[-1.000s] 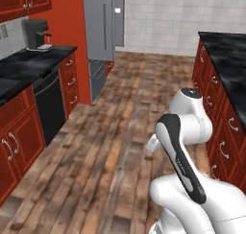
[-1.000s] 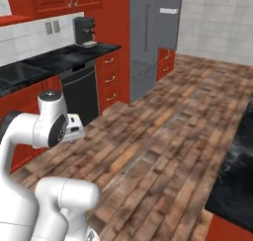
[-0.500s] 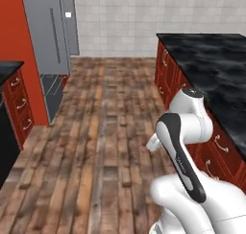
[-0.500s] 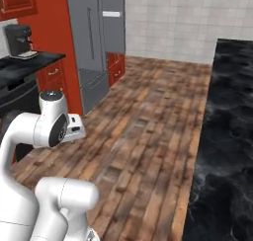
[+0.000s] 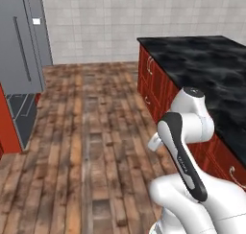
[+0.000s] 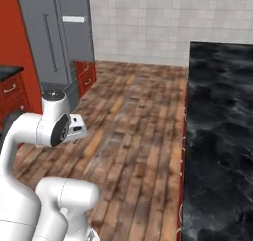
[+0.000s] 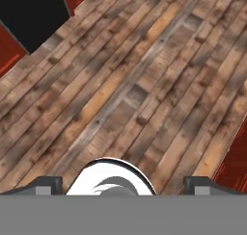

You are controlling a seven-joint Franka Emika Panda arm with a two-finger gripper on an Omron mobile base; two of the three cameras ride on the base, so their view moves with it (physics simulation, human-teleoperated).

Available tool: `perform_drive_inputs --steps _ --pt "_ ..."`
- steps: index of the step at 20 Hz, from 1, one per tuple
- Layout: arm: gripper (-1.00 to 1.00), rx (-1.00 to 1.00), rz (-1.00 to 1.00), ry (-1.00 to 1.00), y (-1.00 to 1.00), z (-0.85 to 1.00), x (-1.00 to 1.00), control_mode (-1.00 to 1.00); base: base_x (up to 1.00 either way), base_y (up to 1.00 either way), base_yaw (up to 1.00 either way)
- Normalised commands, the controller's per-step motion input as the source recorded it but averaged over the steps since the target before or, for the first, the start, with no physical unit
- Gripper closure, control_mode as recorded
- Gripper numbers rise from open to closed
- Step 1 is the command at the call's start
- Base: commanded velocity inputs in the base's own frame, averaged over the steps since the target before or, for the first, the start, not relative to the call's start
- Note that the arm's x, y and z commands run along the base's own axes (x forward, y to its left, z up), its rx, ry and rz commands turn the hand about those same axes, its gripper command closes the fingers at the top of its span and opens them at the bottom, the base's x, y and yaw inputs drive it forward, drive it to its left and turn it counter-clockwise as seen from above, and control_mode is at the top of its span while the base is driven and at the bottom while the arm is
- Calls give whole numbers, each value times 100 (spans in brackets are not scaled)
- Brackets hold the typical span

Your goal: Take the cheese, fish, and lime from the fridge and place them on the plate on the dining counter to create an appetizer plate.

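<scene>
The tall grey steel fridge stands with its double doors open at the left of the left base view, across the brown plank floor from the long black marble-patterned dining counter on its red base. The cheese, fish and lime must lie inside the fridge; none can be seen, and no plate can be seen on the stretch of counter in view. The white arm is folded close above its base. In the hand view the gripper points down at bare floorboards, its two dark tips set wide apart with nothing between them. Judging by kind, the lime will be firm, smooth and apt to roll, best pinched across its middle; the fish slick and slender, best taken mid-body; the cheese light, gripped on its flat faces.
</scene>
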Motion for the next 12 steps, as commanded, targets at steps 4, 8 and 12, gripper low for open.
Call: perform_drive_inputs --steps 4,8,12 --pt "-100 0 0 0 0 0 0 100 100 9 -8" --pt "-100 0 0 0 0 0 0 100 100 8 -1" --pt "-100 0 0 0 0 0 0 100 100 3 3"
